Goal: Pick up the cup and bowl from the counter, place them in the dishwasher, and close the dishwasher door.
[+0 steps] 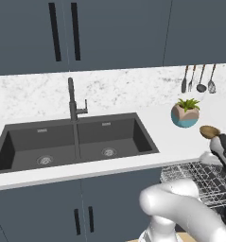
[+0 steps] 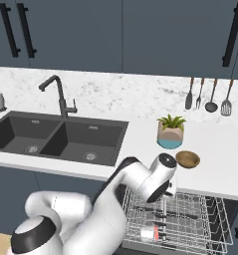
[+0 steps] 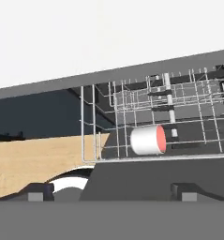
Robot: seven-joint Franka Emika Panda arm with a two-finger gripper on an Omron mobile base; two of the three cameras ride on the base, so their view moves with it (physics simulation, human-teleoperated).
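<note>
A brown bowl (image 2: 187,159) (image 1: 209,132) sits on the white counter (image 2: 217,167), just right of a potted plant (image 2: 170,131). Below the counter edge the dishwasher's wire rack (image 2: 190,219) (image 3: 132,101) is pulled out. The white cup with a red inside (image 3: 148,139) (image 2: 149,233) lies on its side in that rack. My gripper (image 3: 111,193) hangs high above the rack, well above the cup, open with nothing between its fingertips (image 3: 36,192). The dark dishwasher door (image 3: 155,173) is open, lying below the rack's front.
A dark double sink (image 1: 74,142) with a tall faucet (image 1: 73,101) lies left of the plant. Utensils (image 2: 207,94) hang on the backsplash. Blue-grey cabinets with black handles (image 1: 81,217) flank the dishwasher. A wooden floor (image 3: 33,164) shows beside the door.
</note>
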